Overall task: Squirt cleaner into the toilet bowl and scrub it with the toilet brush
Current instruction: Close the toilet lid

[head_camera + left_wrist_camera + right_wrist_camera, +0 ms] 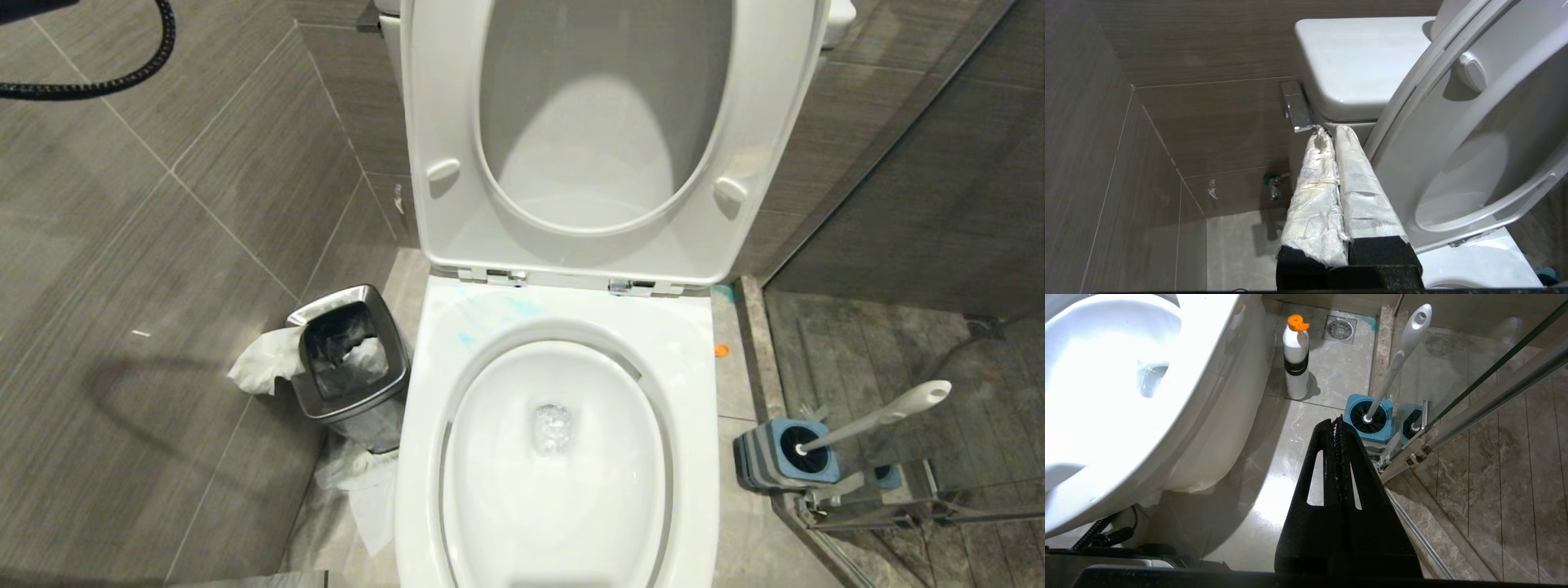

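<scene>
The toilet bowl (563, 482) stands open in the head view, with seat and lid (604, 139) raised against the cistern (1363, 61). Pale blue smears of cleaner (490, 314) mark the back rim. The toilet brush (886, 415) sits in its blue holder (808, 465) on the floor to the right, handle (1399, 355) leaning away from the bowl. My left gripper (1329, 131), its fingers wrapped in white cloth, is shut and empty, with its tips close to the chrome flush lever (1296, 107). My right gripper (1338, 421) is shut and empty, held up and back, pointing toward the holder.
A white bottle with an orange cap (1296, 359) stands by the bowl's right side. A steel waste bin (351, 367) with tissues sits to the left. A glass shower door (1494, 375) runs just behind the holder. A water valve (1271, 185) juts from the wall.
</scene>
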Controlling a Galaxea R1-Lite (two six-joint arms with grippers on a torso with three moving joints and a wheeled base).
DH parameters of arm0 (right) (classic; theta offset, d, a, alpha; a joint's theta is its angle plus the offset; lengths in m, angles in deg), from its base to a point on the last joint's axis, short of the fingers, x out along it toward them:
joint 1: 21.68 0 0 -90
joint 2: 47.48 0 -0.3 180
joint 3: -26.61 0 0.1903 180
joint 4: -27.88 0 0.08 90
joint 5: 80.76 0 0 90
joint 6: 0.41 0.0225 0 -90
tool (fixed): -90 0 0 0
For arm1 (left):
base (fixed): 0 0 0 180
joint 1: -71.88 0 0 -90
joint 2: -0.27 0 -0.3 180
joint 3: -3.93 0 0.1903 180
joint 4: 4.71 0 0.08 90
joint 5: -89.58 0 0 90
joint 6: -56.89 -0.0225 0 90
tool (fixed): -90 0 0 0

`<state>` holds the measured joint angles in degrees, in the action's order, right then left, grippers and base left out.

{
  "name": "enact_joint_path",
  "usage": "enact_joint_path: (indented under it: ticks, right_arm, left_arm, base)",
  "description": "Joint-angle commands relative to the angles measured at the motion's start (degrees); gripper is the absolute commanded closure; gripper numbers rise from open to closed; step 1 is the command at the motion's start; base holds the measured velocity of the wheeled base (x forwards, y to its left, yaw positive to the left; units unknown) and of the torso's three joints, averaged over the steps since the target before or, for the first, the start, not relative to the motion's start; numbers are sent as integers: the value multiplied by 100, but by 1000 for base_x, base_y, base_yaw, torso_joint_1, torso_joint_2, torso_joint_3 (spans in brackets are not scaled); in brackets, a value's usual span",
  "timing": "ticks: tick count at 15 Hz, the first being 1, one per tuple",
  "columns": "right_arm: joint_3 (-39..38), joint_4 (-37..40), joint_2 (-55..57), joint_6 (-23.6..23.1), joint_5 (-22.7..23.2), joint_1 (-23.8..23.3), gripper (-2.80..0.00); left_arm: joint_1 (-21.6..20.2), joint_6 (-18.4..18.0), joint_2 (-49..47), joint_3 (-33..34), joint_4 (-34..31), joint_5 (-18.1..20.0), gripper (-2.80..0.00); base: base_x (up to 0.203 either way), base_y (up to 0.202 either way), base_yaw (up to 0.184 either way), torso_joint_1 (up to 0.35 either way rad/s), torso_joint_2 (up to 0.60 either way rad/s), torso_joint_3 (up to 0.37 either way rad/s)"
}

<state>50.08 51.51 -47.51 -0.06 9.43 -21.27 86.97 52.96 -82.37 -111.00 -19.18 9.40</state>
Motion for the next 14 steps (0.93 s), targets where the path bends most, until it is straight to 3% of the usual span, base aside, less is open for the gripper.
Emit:
enact_joint_path:
  ticks: [1, 10, 14]
  right_arm:
    - [-1, 0, 2, 0, -1, 2, 0]
    - [-1, 0, 2, 0, -1, 2, 0]
    - [-1, 0, 2, 0, -1, 2, 0]
  left_arm:
    - [-6, 9, -7, 17, 15, -79, 0]
    - [-127, 219, 138, 358, 64, -139, 0]
    - [-129, 215, 195, 347, 68, 114, 0]
  base:
    - [0, 0, 0, 0, 0, 0]
    - [0, 0, 0, 0, 0, 0]
    - [0, 0, 0, 0, 0, 0]
